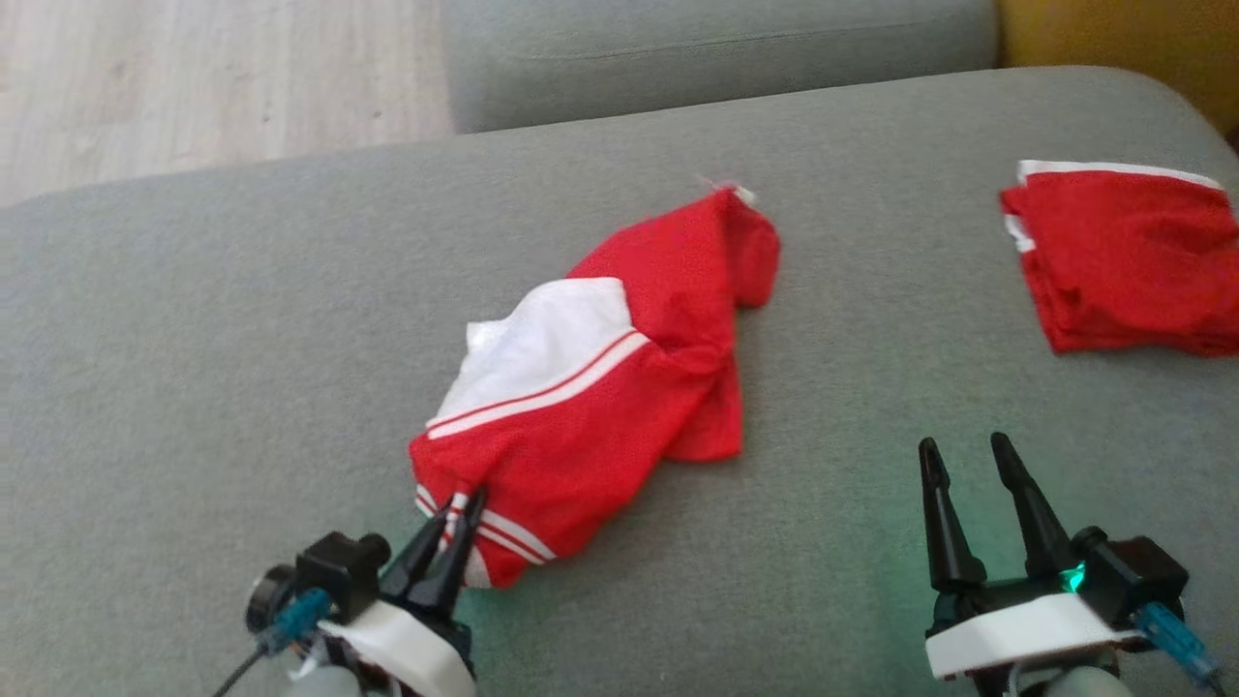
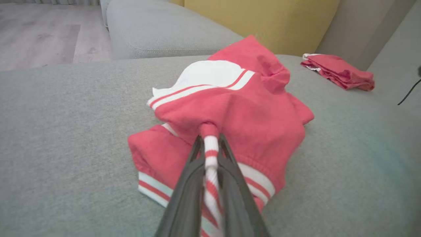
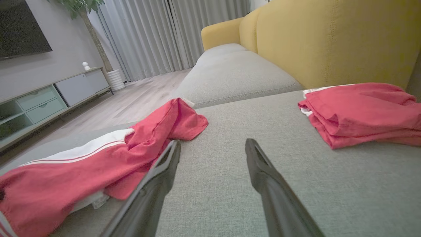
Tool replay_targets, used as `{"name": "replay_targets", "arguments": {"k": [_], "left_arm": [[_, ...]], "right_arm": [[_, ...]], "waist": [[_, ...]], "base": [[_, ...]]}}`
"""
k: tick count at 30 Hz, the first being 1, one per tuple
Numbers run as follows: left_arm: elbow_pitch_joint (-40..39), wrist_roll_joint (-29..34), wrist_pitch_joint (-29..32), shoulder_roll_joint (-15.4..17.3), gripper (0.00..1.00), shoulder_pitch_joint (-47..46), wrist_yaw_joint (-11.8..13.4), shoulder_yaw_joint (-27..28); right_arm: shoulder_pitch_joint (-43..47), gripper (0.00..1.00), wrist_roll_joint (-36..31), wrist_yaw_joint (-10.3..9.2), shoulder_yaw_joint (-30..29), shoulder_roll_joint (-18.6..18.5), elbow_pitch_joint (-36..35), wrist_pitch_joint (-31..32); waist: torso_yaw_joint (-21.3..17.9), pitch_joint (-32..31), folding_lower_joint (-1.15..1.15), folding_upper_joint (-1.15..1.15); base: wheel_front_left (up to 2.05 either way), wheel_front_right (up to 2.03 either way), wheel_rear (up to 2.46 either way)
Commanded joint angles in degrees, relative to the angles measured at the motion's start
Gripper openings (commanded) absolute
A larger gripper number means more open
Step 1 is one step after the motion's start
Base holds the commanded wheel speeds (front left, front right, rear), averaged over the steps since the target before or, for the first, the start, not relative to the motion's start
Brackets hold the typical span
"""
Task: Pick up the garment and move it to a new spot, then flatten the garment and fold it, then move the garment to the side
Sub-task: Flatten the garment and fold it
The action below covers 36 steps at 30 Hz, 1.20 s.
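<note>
A crumpled red garment (image 1: 600,387) with a white panel and white stripes lies in the middle of the grey sofa cushion (image 1: 194,339). My left gripper (image 1: 463,505) is shut on its striped hem at the near end; in the left wrist view the striped band (image 2: 210,154) runs pinched between the two fingers, with the garment (image 2: 236,108) bunched ahead. My right gripper (image 1: 960,447) stands open over bare cushion to the right of the garment, holding nothing. In the right wrist view its fingers (image 3: 263,171) spread apart, the garment (image 3: 98,164) to their left.
A second red garment (image 1: 1123,257), folded, lies at the cushion's far right, seen as a folded pile (image 3: 361,112) by the yellow backrest (image 3: 329,39). Another grey cushion (image 1: 716,48) lies beyond. Wooden floor (image 1: 194,77) is at the far left.
</note>
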Motion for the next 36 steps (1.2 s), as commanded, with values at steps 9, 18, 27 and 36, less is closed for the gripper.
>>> {"name": "replay_targets", "arguments": {"k": [9, 18, 27, 36], "left_arm": [[-11.2, -1.3, 2.4, 2.2, 1.00, 0.5, 1.0, 0.6], [-23.7, -1.6, 15.1, 11.1, 1.00, -11.7, 3.3, 6.7], [-11.8, -11.3, 27.0, 9.3, 1.00, -26.2, -2.9, 5.0], [-2.4, -17.9, 32.3, 9.2, 1.00, -32.5, -3.4, -1.7]], "right_arm": [[-0.8, 1.00, -0.6, -0.04, 1.8, -1.3, -1.9, -0.3], [-2.0, 1.00, -0.7, -0.04, 2.3, -2.4, -2.6, -0.3], [-6.2, 1.00, -0.4, -0.04, 3.7, -4.0, -3.5, -0.3], [-8.2, 1.00, -0.3, -0.04, 3.0, -4.6, -3.9, -0.3]], "waist": [[3.7, 0.4, 0.00, 0.00], [3.7, 4.3, 0.00, 0.00], [1.8, 11.1, 0.00, 0.00], [1.0, 14.4, 0.00, 0.00]], "base": [[0.00, 0.00, 0.00], [0.00, 0.00, 0.00], [0.00, 0.00, 0.00], [0.00, 0.00, 0.00]]}}
